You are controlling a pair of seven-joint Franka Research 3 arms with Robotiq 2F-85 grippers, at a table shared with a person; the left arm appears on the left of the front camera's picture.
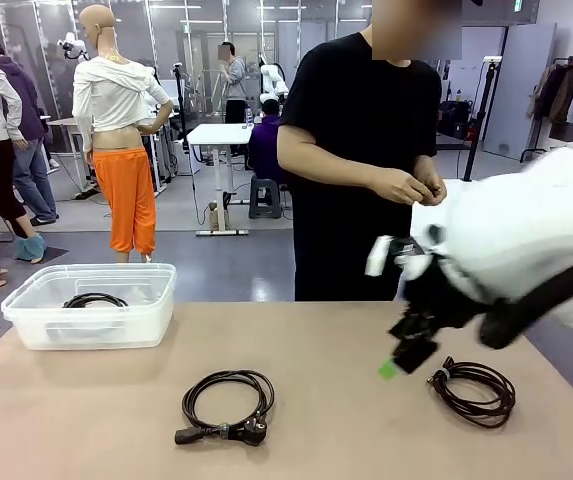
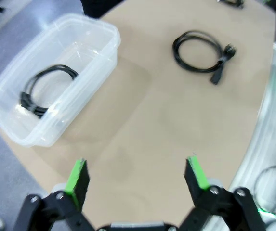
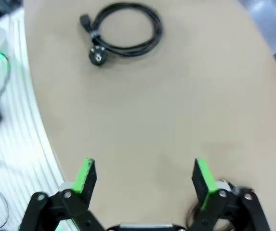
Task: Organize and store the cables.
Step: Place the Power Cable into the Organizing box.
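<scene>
The right end effector (image 1: 401, 358) moves well above the surface (image 1: 316, 440) on the robot's right side, released, its green pads (image 3: 85, 174) spread wide with nothing between them. A thin coil (image 1: 474, 390) lies flat on the surface just beside it, farther to the robot's right, apart from the fingers. The plug cable (image 1: 226, 405) (image 3: 123, 31), a thicker loop with both plug ends at its near edge, rests near the middle of the surface, well apart from that end effector; in the right wrist view it sits far ahead of the open jaws. The left end effector (image 2: 137, 175) is also released and empty, over bare surface. Ahead of it stands a clear bin (image 2: 104, 43) at the surface's far left corner, with a third coil (image 2: 46, 89) lying on its bottom. A person stands at the far side, hands (image 1: 406, 185) held together at the waist, away from all cables.
</scene>
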